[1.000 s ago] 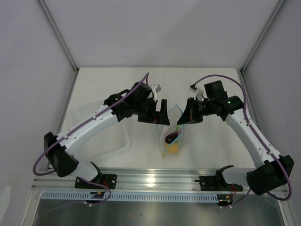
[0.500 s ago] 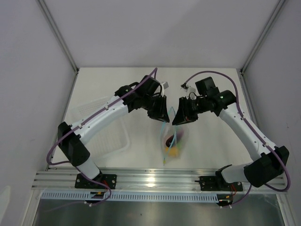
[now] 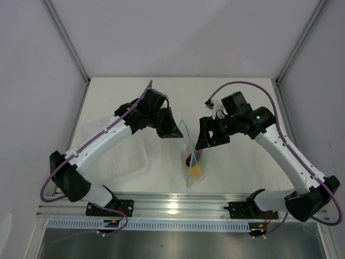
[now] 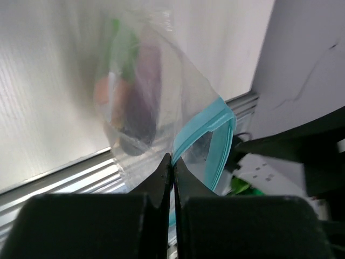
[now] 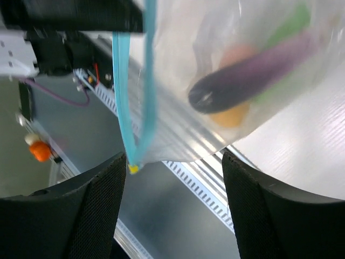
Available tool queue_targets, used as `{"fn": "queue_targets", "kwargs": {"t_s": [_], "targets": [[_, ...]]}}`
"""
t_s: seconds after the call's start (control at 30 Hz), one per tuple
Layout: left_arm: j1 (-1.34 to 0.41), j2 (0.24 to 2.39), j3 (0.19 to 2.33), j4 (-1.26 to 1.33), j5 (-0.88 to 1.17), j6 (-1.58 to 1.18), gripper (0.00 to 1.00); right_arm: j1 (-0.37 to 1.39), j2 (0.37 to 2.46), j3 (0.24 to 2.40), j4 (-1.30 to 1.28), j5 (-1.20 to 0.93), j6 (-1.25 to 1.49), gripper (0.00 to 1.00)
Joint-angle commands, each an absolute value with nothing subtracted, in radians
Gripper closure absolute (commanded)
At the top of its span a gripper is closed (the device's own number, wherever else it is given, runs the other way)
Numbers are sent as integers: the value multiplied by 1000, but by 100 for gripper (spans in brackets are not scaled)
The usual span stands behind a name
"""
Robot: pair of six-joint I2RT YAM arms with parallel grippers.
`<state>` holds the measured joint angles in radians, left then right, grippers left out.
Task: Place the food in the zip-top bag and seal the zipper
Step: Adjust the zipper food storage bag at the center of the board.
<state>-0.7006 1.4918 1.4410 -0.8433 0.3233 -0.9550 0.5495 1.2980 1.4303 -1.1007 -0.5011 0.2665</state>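
Note:
The zip-top bag (image 3: 190,156) hangs near the table's front middle, held by its mouth edge. My left gripper (image 3: 177,134) is shut on the light blue zipper (image 4: 207,120), its jaws pressed together on the strip (image 4: 172,159). Through the clear plastic I see the food: a purple piece (image 5: 253,73), a green one (image 5: 294,24), a pink one (image 5: 240,54) and a yellow one (image 5: 232,116). My right gripper (image 3: 204,139) stands open just right of the bag. Its fingers (image 5: 97,210) are beside the bag's mouth without touching it. The zipper (image 5: 135,81) gapes open there.
A white perforated basket (image 3: 126,159) lies on the table to the left, under the left arm. An aluminium rail (image 3: 172,204) runs along the near edge. Frame posts (image 3: 67,40) stand at the back corners.
My left gripper has shut on the bag's zipper edge. My right gripper has opened and let go of the bag, backing off slightly.

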Motion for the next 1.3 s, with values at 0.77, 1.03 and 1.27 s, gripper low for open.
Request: {"fn": "queue_targets", "kwargs": {"t_s": [0.77, 1.03, 1.27], "targets": [[-692, 1282, 1316, -706, 255, -1365, 99, 721, 1115, 1194, -1023, -43, 292, 27], [-689, 1296, 1318, -696, 281, -1362, 99, 684, 1035, 1074, -865, -281, 247, 28], [-689, 1298, 1295, -667, 325, -1339, 99, 675, 1003, 1006, -764, -308, 235, 42]]}}
